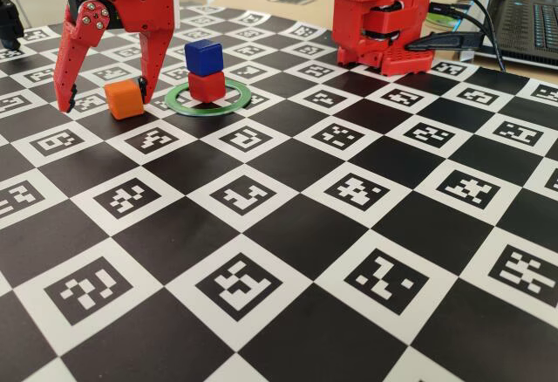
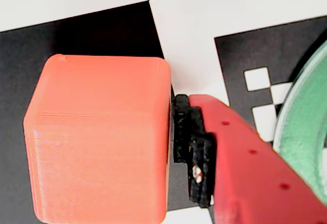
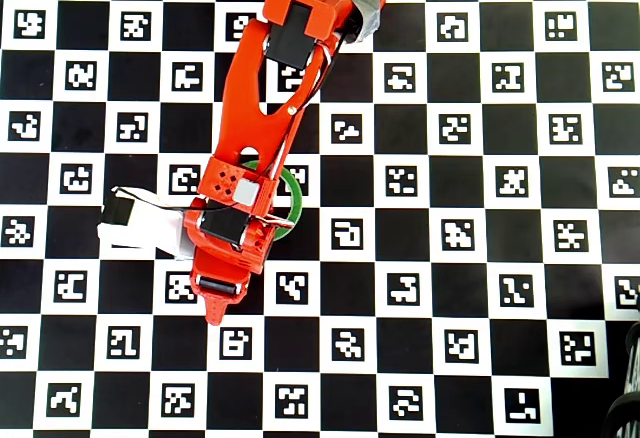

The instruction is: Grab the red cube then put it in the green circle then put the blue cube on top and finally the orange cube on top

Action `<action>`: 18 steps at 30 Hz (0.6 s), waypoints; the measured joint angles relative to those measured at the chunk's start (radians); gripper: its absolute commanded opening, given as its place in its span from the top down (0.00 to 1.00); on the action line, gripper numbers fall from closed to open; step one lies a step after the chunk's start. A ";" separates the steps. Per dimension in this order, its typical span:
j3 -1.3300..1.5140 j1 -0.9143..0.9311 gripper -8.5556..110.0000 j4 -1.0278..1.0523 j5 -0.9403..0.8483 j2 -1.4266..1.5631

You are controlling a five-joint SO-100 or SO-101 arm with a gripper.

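Observation:
In the fixed view the red cube (image 1: pixel 207 86) sits inside the green circle (image 1: pixel 187 105), and the blue cube (image 1: pixel 203 57) rests on top of it. The orange cube (image 1: pixel 124 98) stands on the mat just left of the ring. My gripper (image 1: pixel 105 98) is open and lowered around the orange cube, one finger well to its left and the other close on its right. The wrist view shows the orange cube (image 2: pixel 97 137) large, with one padded finger (image 2: pixel 245 173) against its right side and the green circle (image 2: pixel 301 121) at the right edge. In the overhead view my arm hides the cubes.
A checkerboard mat with printed markers (image 1: pixel 349 251) covers the table. The arm's red base (image 1: pixel 384 24) stands at the back right, with cables and a laptop (image 1: pixel 527 24) beyond it. A black object (image 1: pixel 9 20) is at the left edge.

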 measured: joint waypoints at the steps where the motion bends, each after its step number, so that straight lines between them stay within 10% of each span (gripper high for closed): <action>1: 0.000 0.000 0.58 0.000 0.002 0.000; 18: 0.014 0.000 0.84 0.000 0.018 0.000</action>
